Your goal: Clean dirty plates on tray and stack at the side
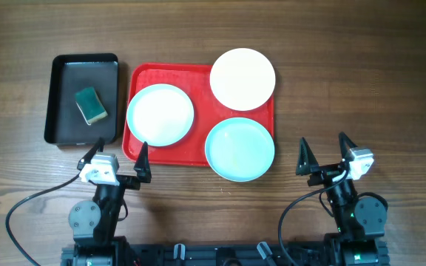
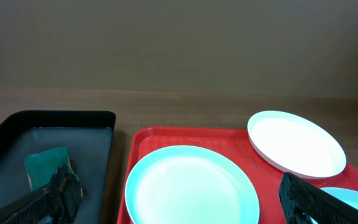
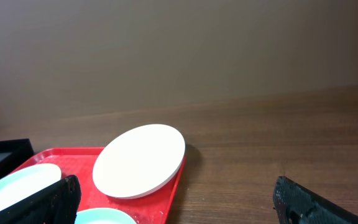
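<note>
The red tray [image 1: 198, 77] holds three plates. A white plate [image 1: 160, 114] lies at its left. A cream plate [image 1: 242, 78] rests tilted on the tray's back right rim. A pale aqua plate [image 1: 239, 148] overhangs the front right edge. My left gripper [image 1: 117, 154] is open and empty, just in front of the tray's front left corner. My right gripper [image 1: 324, 154] is open and empty, to the right of the aqua plate. The left wrist view shows the white plate [image 2: 191, 186] between my fingers [image 2: 182, 211], with the cream plate [image 2: 296, 143] behind. The right wrist view shows the cream plate [image 3: 140, 160] ahead of my open fingers [image 3: 179, 208].
A black tray [image 1: 83, 100] with a green sponge [image 1: 91, 105] stands left of the red tray, close to it. It also shows in the left wrist view [image 2: 17, 124] with the sponge [image 2: 45, 165]. Bare wooden table lies right of the red tray [image 3: 61, 158].
</note>
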